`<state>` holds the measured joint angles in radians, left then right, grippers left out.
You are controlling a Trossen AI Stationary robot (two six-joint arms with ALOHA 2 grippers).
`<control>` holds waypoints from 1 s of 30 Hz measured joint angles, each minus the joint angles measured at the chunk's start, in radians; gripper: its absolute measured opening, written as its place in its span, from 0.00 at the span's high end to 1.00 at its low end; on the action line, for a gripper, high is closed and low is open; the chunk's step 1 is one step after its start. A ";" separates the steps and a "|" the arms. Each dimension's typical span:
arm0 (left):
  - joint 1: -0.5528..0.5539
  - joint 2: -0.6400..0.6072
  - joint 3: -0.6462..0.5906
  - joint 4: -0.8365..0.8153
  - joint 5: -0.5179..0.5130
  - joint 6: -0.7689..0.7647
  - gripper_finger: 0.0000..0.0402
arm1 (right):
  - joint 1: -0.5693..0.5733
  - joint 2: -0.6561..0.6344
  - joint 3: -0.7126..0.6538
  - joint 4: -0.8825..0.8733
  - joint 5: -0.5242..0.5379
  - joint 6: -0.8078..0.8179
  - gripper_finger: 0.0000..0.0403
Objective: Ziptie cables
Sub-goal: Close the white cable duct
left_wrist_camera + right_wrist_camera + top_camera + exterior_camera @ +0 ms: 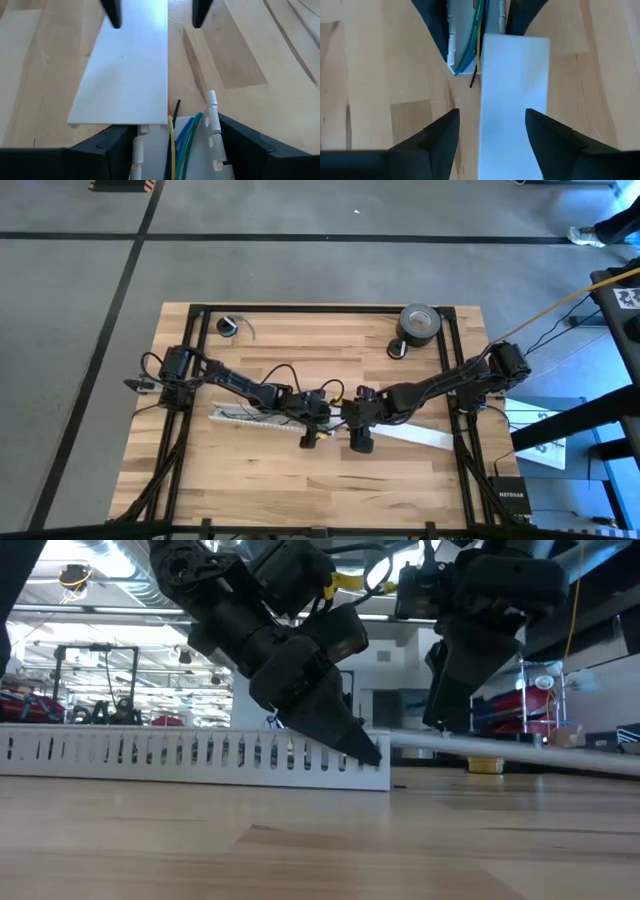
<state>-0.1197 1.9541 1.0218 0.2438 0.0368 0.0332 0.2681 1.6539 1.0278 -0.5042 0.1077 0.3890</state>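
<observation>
Between the fingers of the left hand (170, 150) lie the cables (181, 142): yellow, green, blue and black wires bedded in a white slotted cable duct (200, 755), their cut ends projecting just past the duct's end toward the right hand (490, 135). No ziptie can be identified with confidence; a short black strand beside the wire ends may be one, but that cannot be told.

Left hand: fingers closed against both side walls of the duct end, gripping it. Right hand: fingers apart, straddling a flat white cover strip (512, 100) whose near end overlaps the duct mouth directly ahead of it. The left hand holds the duct end; the right appears to hold nothing.

Risk, as judged: the wires sit loose and unbound. If the right hand closes or either shifts the duct, the ends could spring out of the channel or be pinched under the strip. The two hands face each other at close quarters, so a misjudged advance could bring fingertips into contact.

Surface: a pale wooden tabletop (250, 480) within a black frame. Well behind the right hand stand a grey tape roll (420, 323) and a small wire coil (230, 326). Beyond, grey floor; the low view shows a workshop hall.
</observation>
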 joint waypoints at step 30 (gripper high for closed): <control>0.010 0.000 -0.001 -0.002 -0.003 0.000 0.44 | 0.110 -0.123 -0.373 0.441 0.233 0.198 0.16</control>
<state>-0.1097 1.9537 1.0210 0.2420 0.0338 0.0333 0.3780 1.5309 0.6544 -0.0630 0.3405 0.5867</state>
